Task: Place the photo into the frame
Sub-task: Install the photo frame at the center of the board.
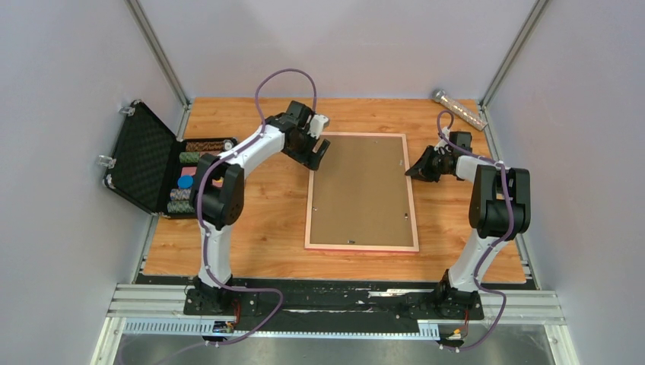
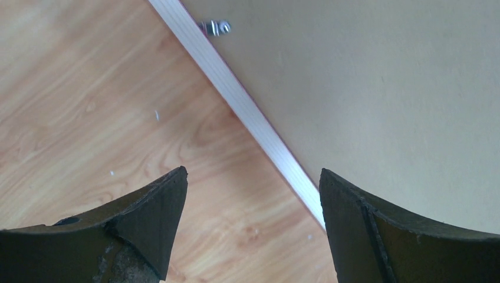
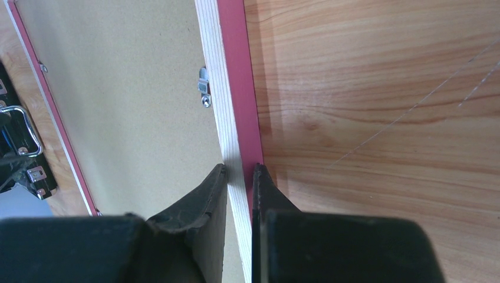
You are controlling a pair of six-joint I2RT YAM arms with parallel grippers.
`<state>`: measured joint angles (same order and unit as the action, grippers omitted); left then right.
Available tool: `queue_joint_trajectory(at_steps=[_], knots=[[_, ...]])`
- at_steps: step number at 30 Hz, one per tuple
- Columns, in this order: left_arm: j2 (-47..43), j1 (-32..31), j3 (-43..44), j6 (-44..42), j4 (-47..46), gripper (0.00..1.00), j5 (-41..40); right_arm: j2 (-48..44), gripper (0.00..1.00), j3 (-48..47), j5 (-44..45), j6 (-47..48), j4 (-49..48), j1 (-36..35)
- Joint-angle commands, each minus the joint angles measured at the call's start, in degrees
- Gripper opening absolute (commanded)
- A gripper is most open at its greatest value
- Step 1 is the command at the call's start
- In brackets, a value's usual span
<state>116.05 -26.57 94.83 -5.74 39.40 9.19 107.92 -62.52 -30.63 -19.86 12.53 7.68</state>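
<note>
The frame (image 1: 361, 248) lies back-up in the middle of the table, a brown backing board (image 1: 361, 190) filling it. The photo is hidden. My left gripper (image 1: 318, 156) hangs open over the frame's far-left part; in the left wrist view the pale rail (image 2: 236, 94) runs diagonally between its wide-apart fingers (image 2: 253, 177), with nothing held. My right gripper (image 1: 411, 172) is at the frame's right side. In the right wrist view it (image 3: 239, 171) is shut on the right rail (image 3: 227, 88), one finger inside over the board (image 3: 118, 88), the other against the pink outer edge.
An open black case (image 1: 152, 163) with poker chips stands at the table's left edge. A clear tube (image 1: 460, 109) lies at the back right corner. Small metal clips (image 3: 203, 85) sit on the frame's inner edge. Grey walls enclose three sides.
</note>
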Motion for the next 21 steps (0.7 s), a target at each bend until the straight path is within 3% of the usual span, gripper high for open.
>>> queue_joint_trajectory(at_steps=[1,10,21], knots=[[4.81,-0.59,5.34,5.21,-1.69,0.90,-3.44,1.31,0.00,-1.29,1.94,-0.45,-1.81,0.47],[11.17,-0.42,13.05,6.81,-3.22,0.84,-6.16,1.40,0.00,-1.37,1.80,-0.47,-1.81,0.49],[12.07,1.69,13.20,12.25,-3.51,0.83,-3.66,1.35,0.00,-1.37,1.64,-0.40,-1.81,0.66]])
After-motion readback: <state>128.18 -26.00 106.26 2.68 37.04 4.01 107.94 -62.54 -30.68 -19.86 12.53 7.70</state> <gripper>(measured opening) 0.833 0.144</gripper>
